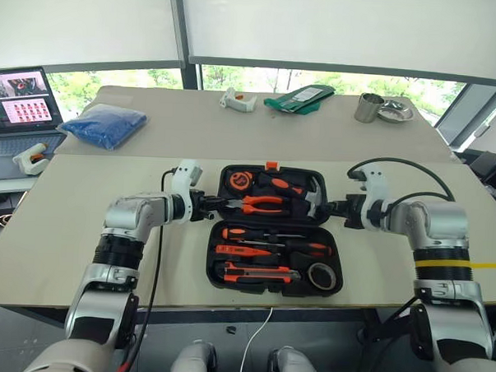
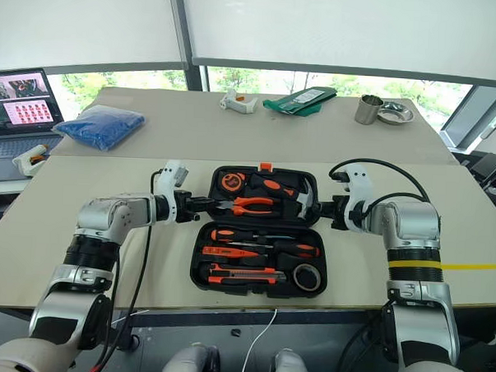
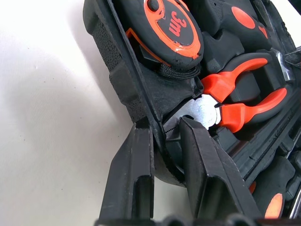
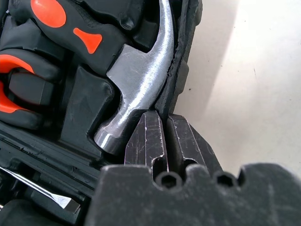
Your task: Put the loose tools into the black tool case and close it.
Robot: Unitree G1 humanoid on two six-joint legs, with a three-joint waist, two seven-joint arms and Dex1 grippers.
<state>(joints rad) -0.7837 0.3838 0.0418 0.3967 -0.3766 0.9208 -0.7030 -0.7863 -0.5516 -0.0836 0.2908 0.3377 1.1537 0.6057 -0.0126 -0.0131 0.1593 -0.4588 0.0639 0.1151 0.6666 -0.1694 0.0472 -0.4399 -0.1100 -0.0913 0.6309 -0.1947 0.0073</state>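
The black tool case (image 1: pixel 273 290) lies open and flat on the near table. Its near half holds two orange-and-black screwdrivers (image 1: pixel 272 235), a thin orange tester screwdriver (image 1: pixel 238 251), the utility knife (image 1: pixel 256 274) and the tape roll (image 1: pixel 322 276). In the far half sit a tape measure (image 3: pixel 171 28), pliers (image 1: pixel 262 205) and a hammer (image 4: pixel 141 70). My left gripper (image 1: pixel 216 208) is open around the left rim of the far half, one finger (image 3: pixel 134 174) outside the wall and one inside. My right gripper (image 1: pixel 325 207) pinches the right rim beside the hammer head, its fingers (image 4: pixel 146 139) almost together.
A second table stands behind with a blue bag (image 1: pixel 104 124), a white object (image 1: pixel 237 100), a green packet (image 1: pixel 300 98), a metal cup (image 1: pixel 368 107) and a dish (image 1: pixel 396 113). A laptop (image 1: pixel 17 110) sits at far left. A white cable (image 1: pixel 258 339) hangs off the near edge.
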